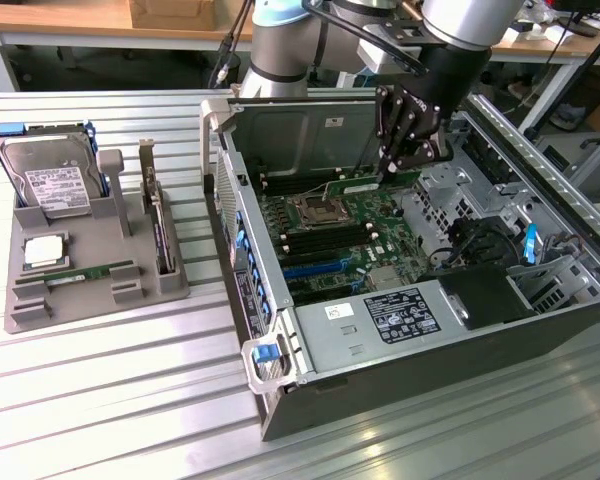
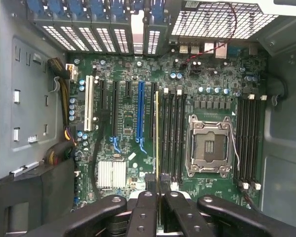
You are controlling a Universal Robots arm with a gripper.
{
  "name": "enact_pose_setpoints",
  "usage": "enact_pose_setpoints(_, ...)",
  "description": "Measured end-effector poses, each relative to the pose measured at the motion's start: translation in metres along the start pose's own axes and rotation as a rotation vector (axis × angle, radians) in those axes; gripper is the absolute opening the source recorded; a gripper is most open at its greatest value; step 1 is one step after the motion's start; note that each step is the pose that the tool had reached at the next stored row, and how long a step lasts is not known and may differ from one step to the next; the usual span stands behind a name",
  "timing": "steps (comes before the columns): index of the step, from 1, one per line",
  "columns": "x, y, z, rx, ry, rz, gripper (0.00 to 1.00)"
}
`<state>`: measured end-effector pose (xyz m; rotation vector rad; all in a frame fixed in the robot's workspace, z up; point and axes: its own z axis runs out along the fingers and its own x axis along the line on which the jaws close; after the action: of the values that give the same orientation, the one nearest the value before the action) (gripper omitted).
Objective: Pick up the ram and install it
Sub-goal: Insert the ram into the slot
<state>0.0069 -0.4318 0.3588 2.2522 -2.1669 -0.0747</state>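
Ribbed metal surface (image 1: 100,380) carrying an open case (image 1: 540,330). The hand (image 2: 158,195), clamped on the ram (image 2: 157,138), hovers above the slots (image 2: 171,133); slight misalignment could jam it.

Robotics lab or assembly workshop. Ribbed aluminium worktable (image 1: 100,400) carries open computer case (image 1: 400,385), motherboard (image 2: 123,148) exposed. Toward exterior view's left, grey fixture tray (image 1: 35,315) holds loose hard drive (image 1: 55,180) and other parts in slots. Robot arm base (image 1: 280,45) stands at far edge of table. Beyond: wood-topped benches (image 1: 50,18), cardboard box (image 1: 175,10), hanging cables (image 1: 223,50).
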Motion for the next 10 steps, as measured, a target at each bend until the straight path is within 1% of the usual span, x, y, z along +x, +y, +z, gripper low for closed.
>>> enact_pose_setpoints(10,0.0002,-0.0003,0.0063,0.0,0.0,0.0,0.12)
